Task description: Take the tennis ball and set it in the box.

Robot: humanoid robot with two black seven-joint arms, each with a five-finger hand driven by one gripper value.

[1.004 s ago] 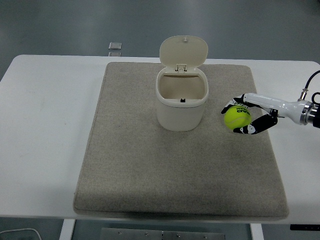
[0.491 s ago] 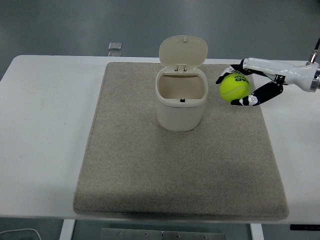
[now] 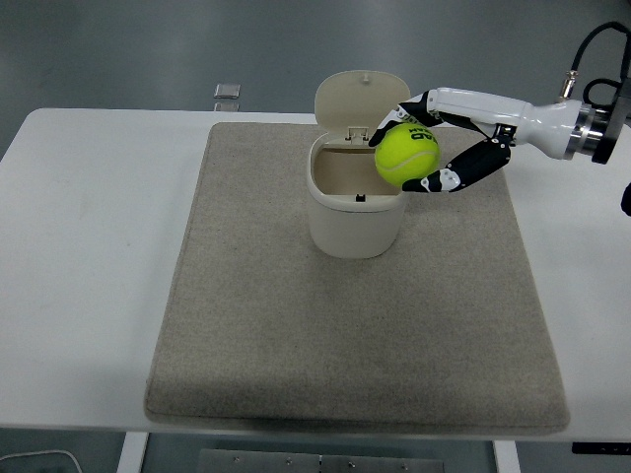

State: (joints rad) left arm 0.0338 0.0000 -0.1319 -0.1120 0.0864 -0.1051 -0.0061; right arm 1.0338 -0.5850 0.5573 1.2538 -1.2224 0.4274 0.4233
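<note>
One hand is at work: the right hand (image 3: 441, 138) reaches in from the right edge, its fingers (image 3: 463, 168) curled around the tennis ball (image 3: 406, 156), holding it above the right rim of the cream box (image 3: 355, 212). That bin stands on the grey mat (image 3: 296, 325) on the white tabletop (image 3: 89, 246), hinged lid (image 3: 361, 100) tipped back so the opening is clear for a drop.

My right arm (image 3: 592, 128) runs off the picture's right edge. The ball (image 3: 406, 155) in my fingers (image 3: 463, 168) covers the right rim of the box (image 3: 357, 197) and part of its lid (image 3: 360, 99). A small object (image 3: 227, 91) beyond the table (image 3: 89, 246) is too small to identify.
</note>
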